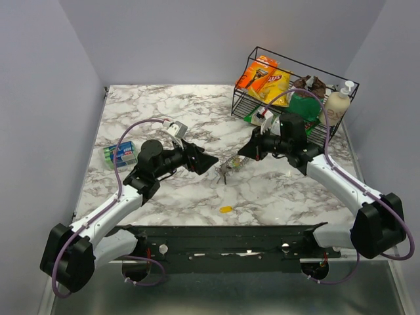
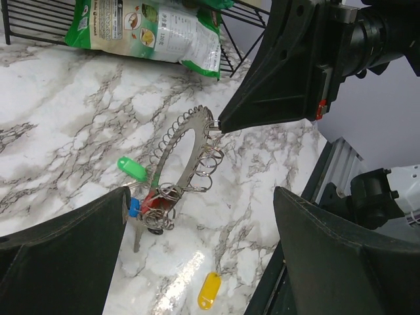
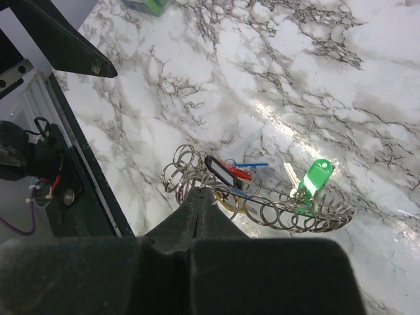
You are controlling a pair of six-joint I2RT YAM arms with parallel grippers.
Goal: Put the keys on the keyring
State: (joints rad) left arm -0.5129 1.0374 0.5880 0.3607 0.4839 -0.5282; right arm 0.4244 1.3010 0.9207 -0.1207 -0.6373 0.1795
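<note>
Left wrist view gives me the clearest read on progress. The keyring [image 2: 177,129] hangs tilted, its upper end pinched by the right tool [image 2: 220,125], whose fingers are pressed together on the metal; the right wrist view confirms this, with the two tips meeting over the ring. The lower end of the ring dips toward the tabletop [image 1: 164,105], but it hangs in the air, well above the marble.

Four of the keys are bunched at that low end among the small split rings: the green key [image 2: 132,168] sticking out to one side, the blue key [image 2: 134,207], the red key [image 2: 152,200] and the black key [image 3: 220,172]. They look to me as if they hang from the ring, but I cannot tell whether each one is truly threaded or merely tangled in the cluster.

The yellow key [image 2: 209,291] is plainly not on. It lies flat and alone on the marble, well apart from the ring and nearer the arms' bases.

My left tool [image 1: 211,163] has its fingers spread wide and holds nothing, facing the ring from just beside it.

So I judge the job mostly done: four keys gathered, one left. What remains is to collect the yellow key with the free left tool and work it onto the ring while the right one steadies it.
</note>
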